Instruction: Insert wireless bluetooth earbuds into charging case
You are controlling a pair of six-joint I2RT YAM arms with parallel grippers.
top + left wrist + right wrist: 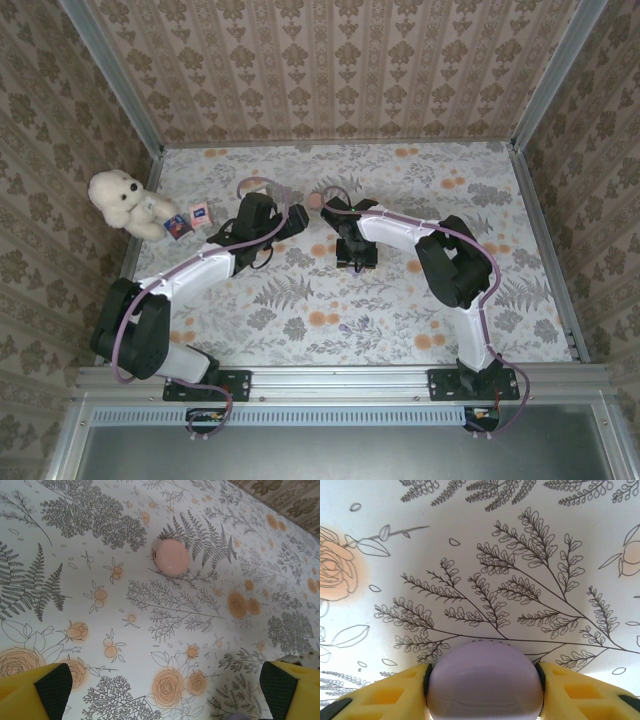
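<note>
At the far left edge of the floral-printed desk [300, 310] sits a white plush teddy bear [122, 200] with two small printed cards [190, 220] just beside it, well away from the work. The left gripper [165, 682] is empty. Its yellow fingers [30, 695] with black pads are spread wide and hang over bare desk. Straight ahead of it, centred on its line of reach, lies a pale pink rounded plastic shell [171, 556]. It is nearly circular from here, so it gives no clear long axis to line up on. In the top view that pink shell [315, 200] sits between the two wrists, just past the left fingertips, so the left arm looks the nearer one to take it. To the right, the right gripper [356, 255] is low over the desk with its yellow fingers [395, 690] closed on either side of a pale lilac domed plastic piece [484, 685]. The piece spans the whole gap crosswise. Whether this lilac piece is the charging case or its lid, and whether the pink shell is the case, cannot be told from these views; two loose earbuds can be made out.
</note>
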